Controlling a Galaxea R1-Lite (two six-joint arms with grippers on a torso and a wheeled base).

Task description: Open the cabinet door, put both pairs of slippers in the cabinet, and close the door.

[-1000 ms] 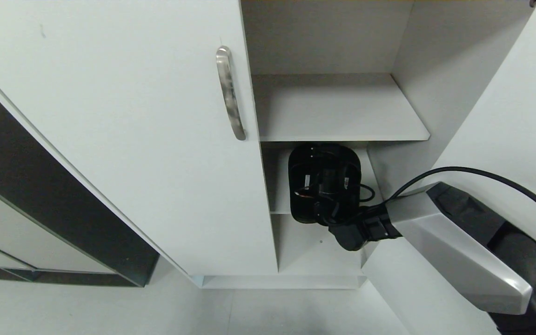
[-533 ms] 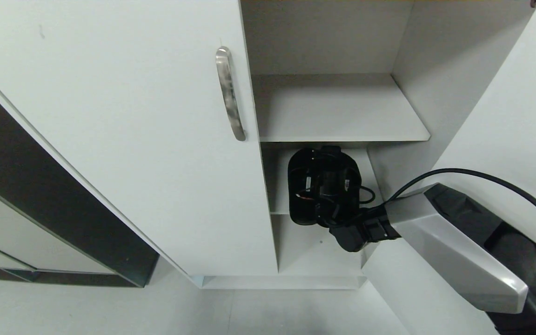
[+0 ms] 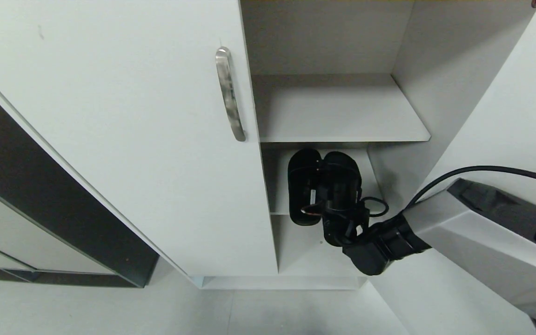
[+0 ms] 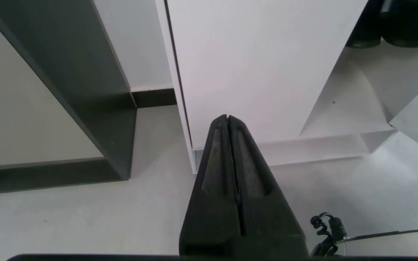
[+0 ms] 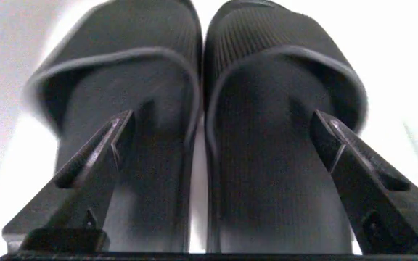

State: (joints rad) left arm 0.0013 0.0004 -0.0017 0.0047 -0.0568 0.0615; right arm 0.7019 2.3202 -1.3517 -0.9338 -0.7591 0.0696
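Astride the black slippers (image 3: 323, 184) on the shelf (image 3: 278, 197), right fingers (image 5: 93, 170) stand apart; left fingers (image 4: 212, 188) pressed together.

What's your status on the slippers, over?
Right end effector open, astride the black slippers on the middle shelf. Left end effector shut, outside the cabinet. Right door open, arm in the opening.

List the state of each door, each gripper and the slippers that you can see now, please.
Left cabinet door: closed.
Right cabinet door: open, swung wide.
Black slippers: lying side by side on the middle shelf.
Right gripper: open, one finger toward each outer side of the pair.
Left gripper: shut, holding nothing.
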